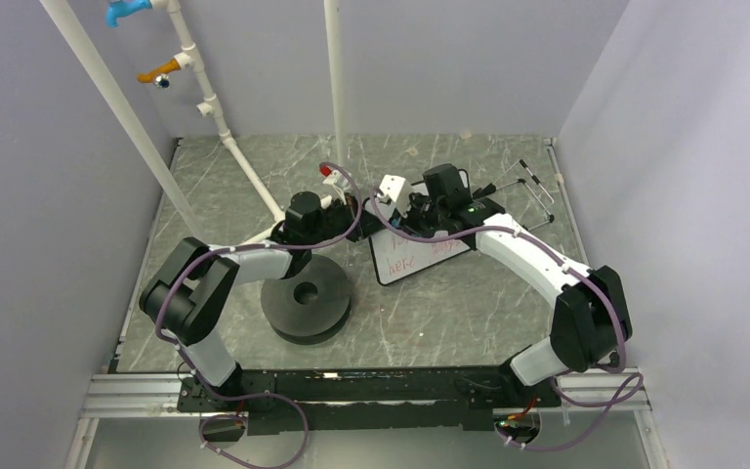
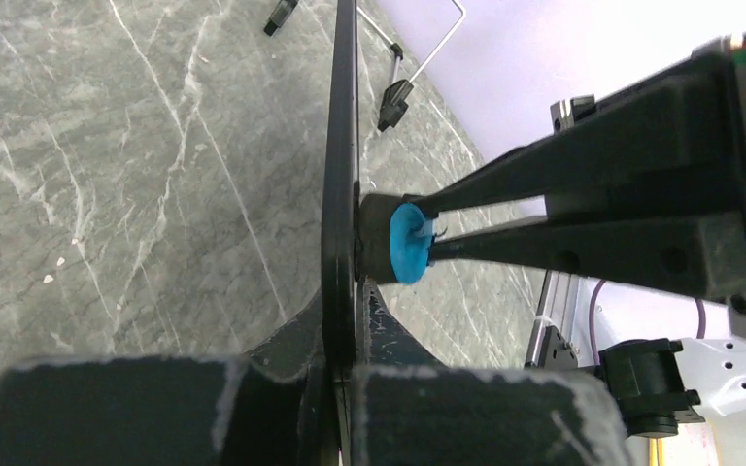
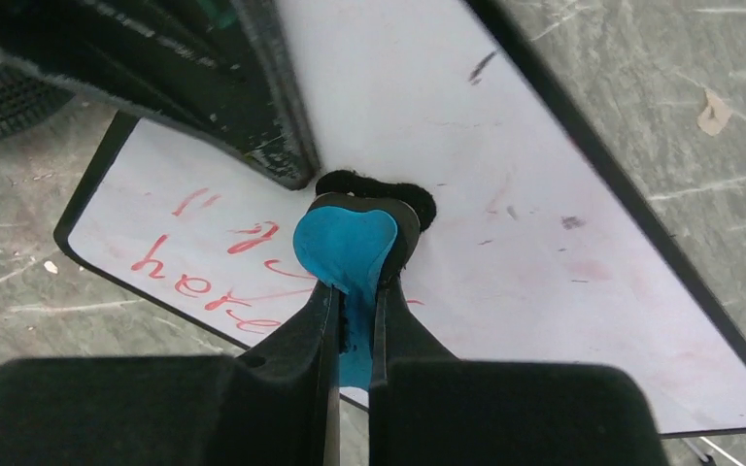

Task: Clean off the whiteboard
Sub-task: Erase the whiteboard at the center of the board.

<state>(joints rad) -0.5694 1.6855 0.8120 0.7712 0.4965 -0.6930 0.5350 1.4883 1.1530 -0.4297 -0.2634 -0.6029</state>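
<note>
The left pincer (image 2: pixel 342 335) grips the whiteboard (image 3: pixel 563 175), the right pincer (image 3: pixel 355 291) holds a blue eraser (image 3: pixel 343 248) on it; red words (image 3: pixel 194 280) at 8 o'clock need wiping next.

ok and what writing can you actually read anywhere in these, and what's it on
"here": red handwriting on the whiteboard, at the left in the right wrist view. The line runs on behind the right gripper and its blue eraser, where it is hidden.
Red strokes on the line above it: too broken to read.
Faint dark marks further along the board: not letters that can be made out.
No readable label, brand or number anywhere else.
</note>
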